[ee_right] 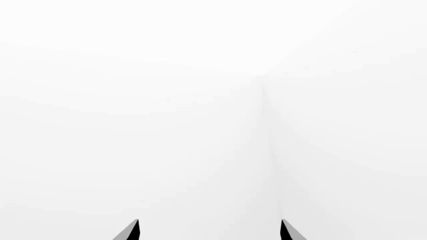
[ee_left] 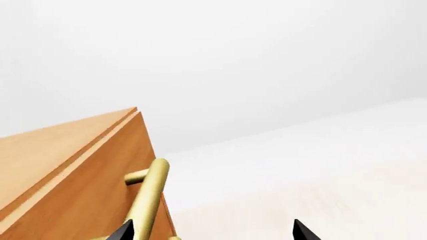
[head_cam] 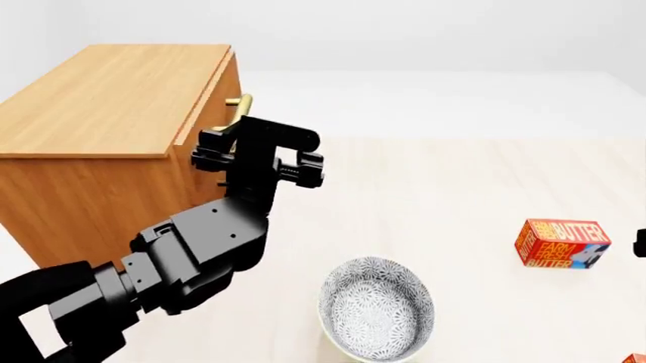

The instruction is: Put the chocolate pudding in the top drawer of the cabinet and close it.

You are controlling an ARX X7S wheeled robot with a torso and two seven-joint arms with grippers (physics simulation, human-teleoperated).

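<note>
Your boxy medium-brown wooden cabinet [head_cam: 106, 144] stands at the far left of the pale, cream-coloured worktop [head_cam: 454, 197], its flat top bare. The front face turns toward the middle of the worktop, and the top drawer [ee_left: 87, 195] shows there with its brass bar handle [ee_left: 148, 197]; the drawer front is still slightly pulled out, not fully shut.

Your left gripper [head_cam: 260, 144] is up against that front face at handle height. In the left wrist view the two dark fingertips [ee_left: 123, 231] stand apart, one beside the brass bar and the other clear of the wood; whether it touches the bar, you cannot tell.

Near the front edge, about mid-worktop, sits a round bowl with a fine grey-and-white pattern [head_cam: 377, 308]. Right of it, well apart, a red-and-yellow butter box [head_cam: 562, 243] lies near the right edge. A red scrap of another thing [head_cam: 636, 358] shows at the front right corner.

The chocolate pudding is not visible in any view.

Your right gripper [ee_right: 208, 230] shows only two dark tips, spread apart, against plain white walls meeting at a corner. The room beyond the worktop is white and featureless.
</note>
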